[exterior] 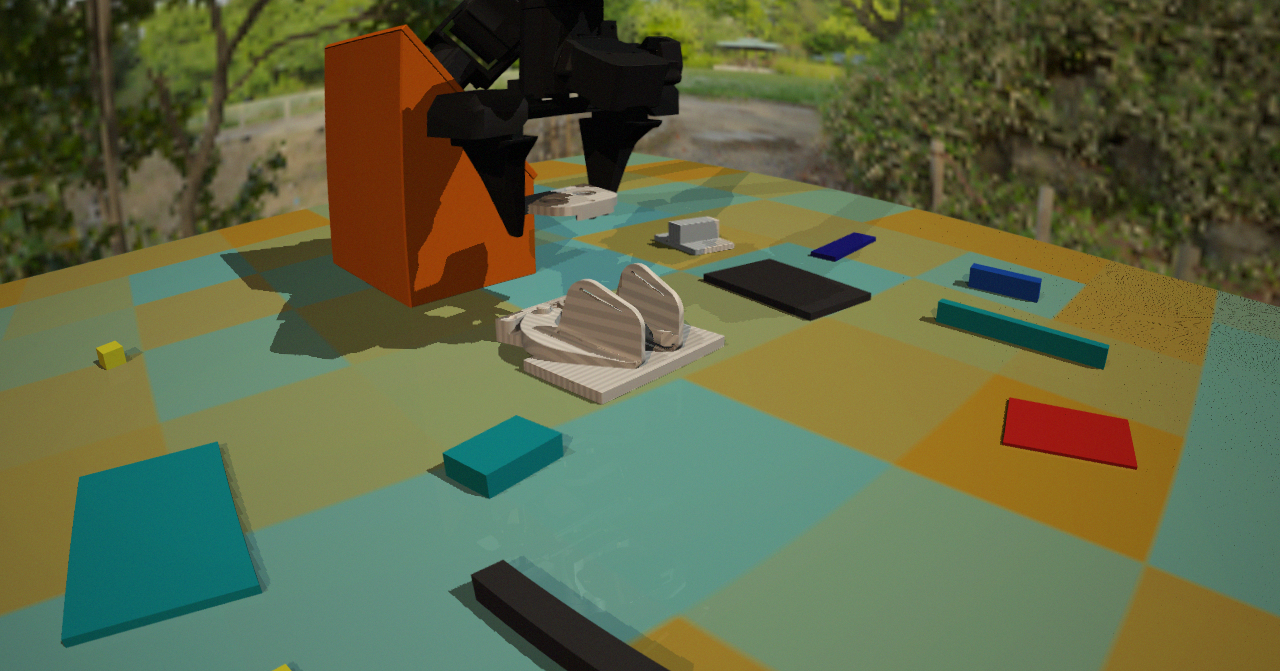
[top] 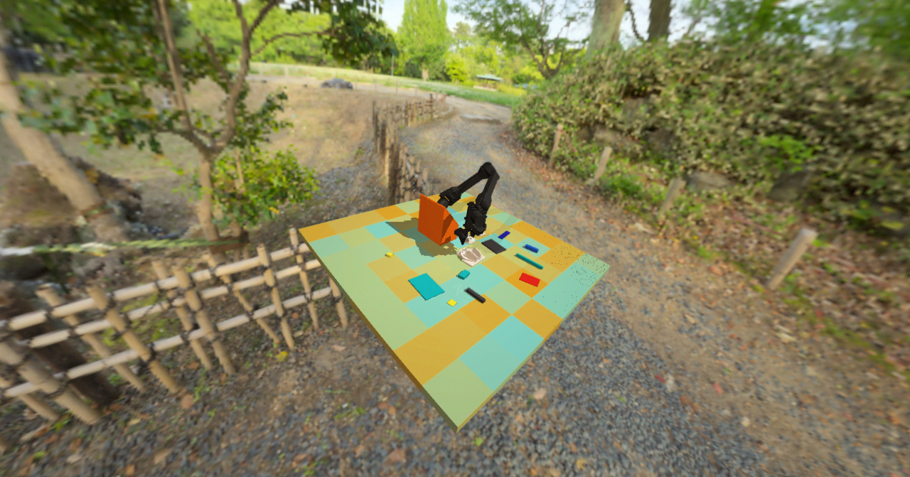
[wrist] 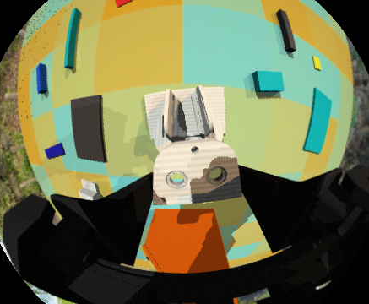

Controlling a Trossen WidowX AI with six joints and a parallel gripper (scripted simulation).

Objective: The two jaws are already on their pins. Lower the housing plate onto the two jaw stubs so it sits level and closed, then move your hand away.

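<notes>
My gripper (exterior: 563, 210) (wrist: 194, 174) is shut on the housing plate (exterior: 586, 194) (wrist: 184, 148), a flat cream piece with two round holes and one small hole. The plate looks about level and hangs in the air above and behind the base assembly (exterior: 657, 371) (top: 471, 256). The jaws, two curved cream pieces with upright fins (exterior: 604, 318), lie on the base. In the wrist view the held plate hides the rear part of the assembly and the jaw stubs.
A tall orange block (exterior: 366, 165) (top: 432, 220) (wrist: 184, 236) stands close behind the gripper. A grey stepped part (exterior: 693, 233) and a black flat plate (exterior: 787, 288) (wrist: 88, 128) lie beside the assembly. A teal block (exterior: 503, 454) (wrist: 269, 81) lies in front of it.
</notes>
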